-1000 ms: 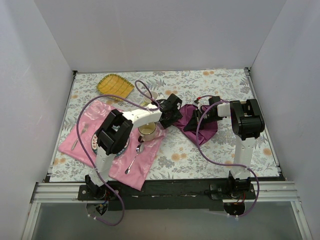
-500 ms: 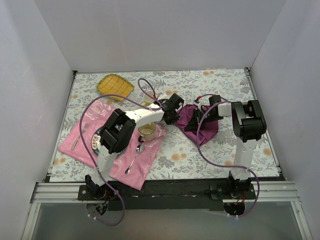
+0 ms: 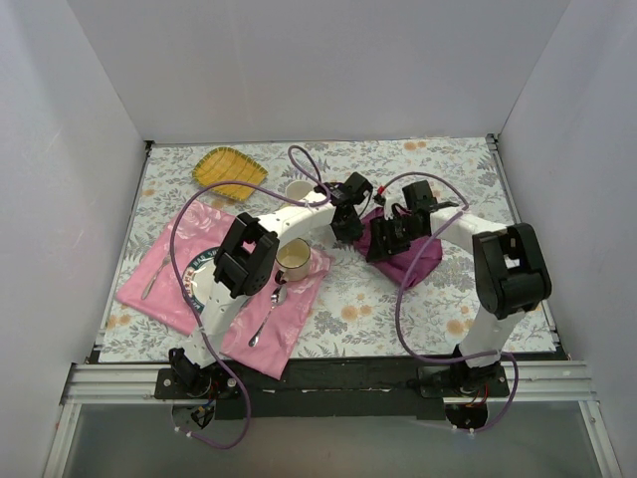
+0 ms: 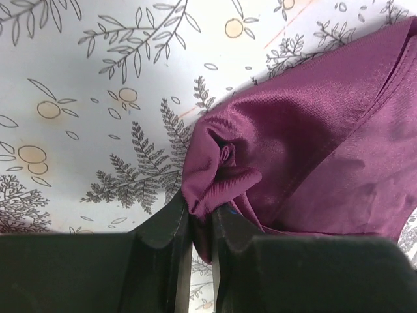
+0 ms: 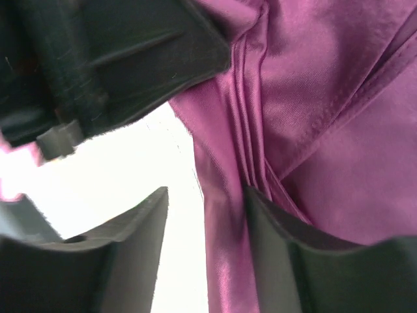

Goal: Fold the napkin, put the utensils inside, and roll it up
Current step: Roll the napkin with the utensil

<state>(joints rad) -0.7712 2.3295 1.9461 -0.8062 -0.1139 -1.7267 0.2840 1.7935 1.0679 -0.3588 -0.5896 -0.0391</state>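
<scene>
Top view: you see the napkin (image 3: 410, 259) lying crumpled on the floral table (image 3: 448, 314), right of centre and well apart from the pink placemat (image 3: 159, 294) on the left. Both arms reach in to meet at its left edge. The left gripper (image 3: 348, 227) sits at the napkin's upper left corner, and the right gripper (image 3: 384, 242) is just beside it, over the cloth.

Left wrist view: your left gripper (image 4: 201, 212) has its jaws drawn nearly together, pinching a bunched corner of the napkin (image 4: 313, 143). The rest of the satin spreads away to the right over the table.

Right wrist view: your right gripper (image 5: 205, 218) has its fingers (image 5: 140, 228) standing apart. A pleated edge of the napkin (image 5: 326, 130) runs down between them. It lies close to the right-hand finger, with bright bare space on the other side, so nothing is clamped.

On the placemat stand a cup (image 3: 293, 261) and a spoon (image 3: 267, 319).
</scene>
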